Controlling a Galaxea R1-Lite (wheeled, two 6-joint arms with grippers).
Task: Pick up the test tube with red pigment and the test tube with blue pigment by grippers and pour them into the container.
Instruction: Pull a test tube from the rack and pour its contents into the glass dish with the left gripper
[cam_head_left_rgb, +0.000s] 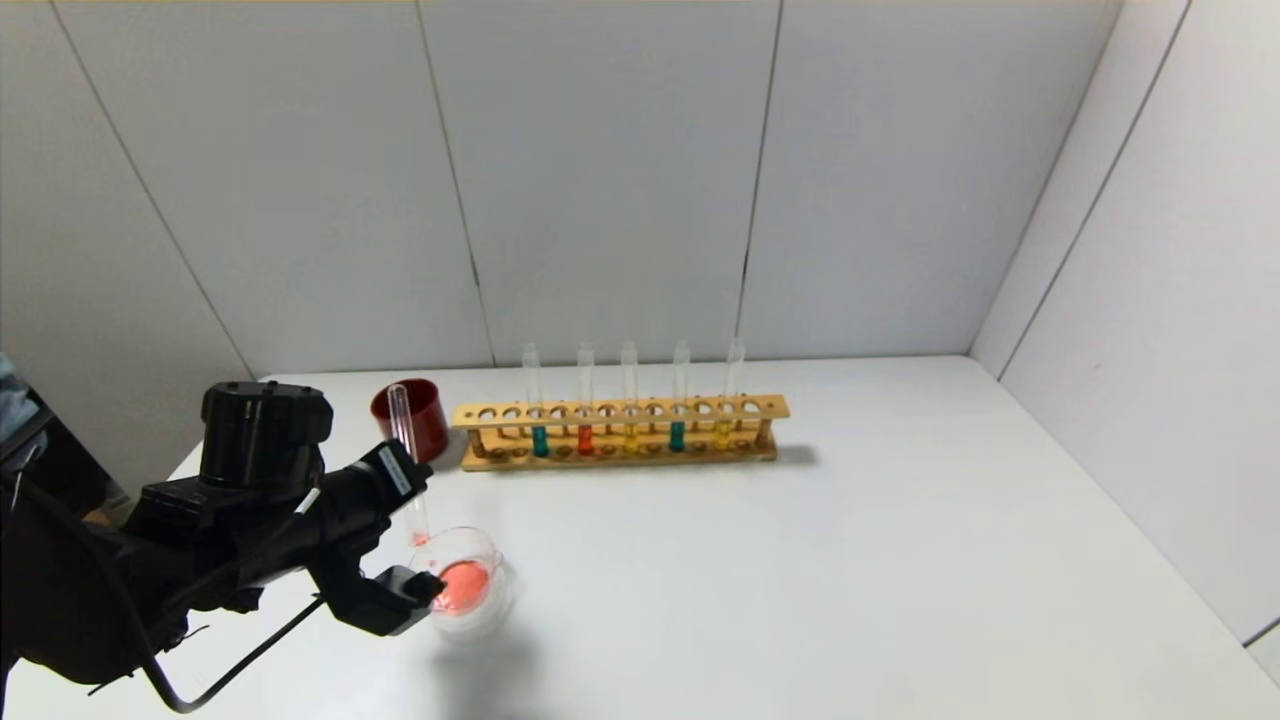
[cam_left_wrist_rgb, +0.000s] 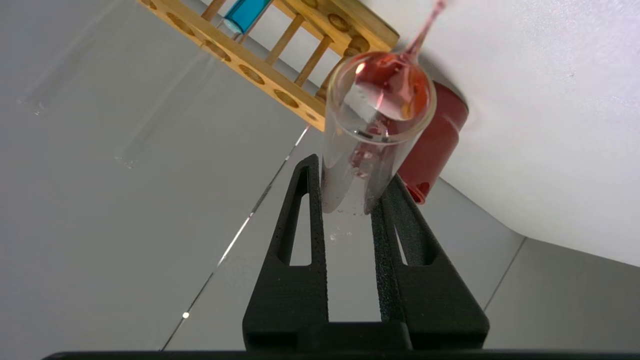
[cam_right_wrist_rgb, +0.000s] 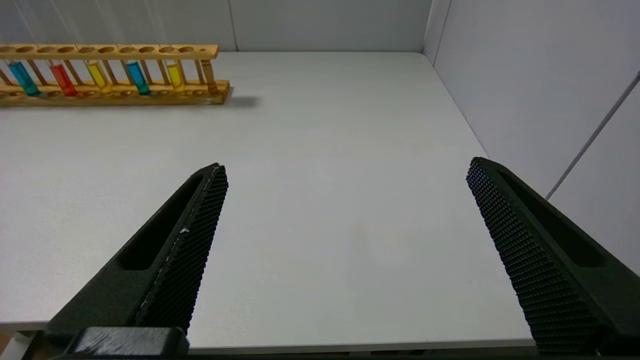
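Note:
My left gripper (cam_head_left_rgb: 420, 510) (cam_left_wrist_rgb: 350, 175) is shut on the test tube with red pigment (cam_head_left_rgb: 404, 430) (cam_left_wrist_rgb: 372, 150). I hold the tube tipped mouth down at the table's front left; only pink residue shows at its lower tip. Just below and beside that tip stands the container (cam_head_left_rgb: 497, 600), a low clear glass dish holding orange-red liquid. Two test tubes with blue pigment (cam_head_left_rgb: 540, 440) (cam_head_left_rgb: 677, 436) (cam_right_wrist_rgb: 137, 77) stand in the wooden rack (cam_head_left_rgb: 620, 411). My right gripper (cam_right_wrist_rgb: 346, 165) is open and empty over the table's near right edge, out of the head view.
A dark red cup (cam_head_left_rgb: 412, 418) (cam_left_wrist_rgb: 435, 145) stands just left of the rack, behind the held tube. The rack also holds a red tube (cam_head_left_rgb: 585, 438) and two yellow tubes (cam_head_left_rgb: 630, 440). Grey walls close the table at the back and right.

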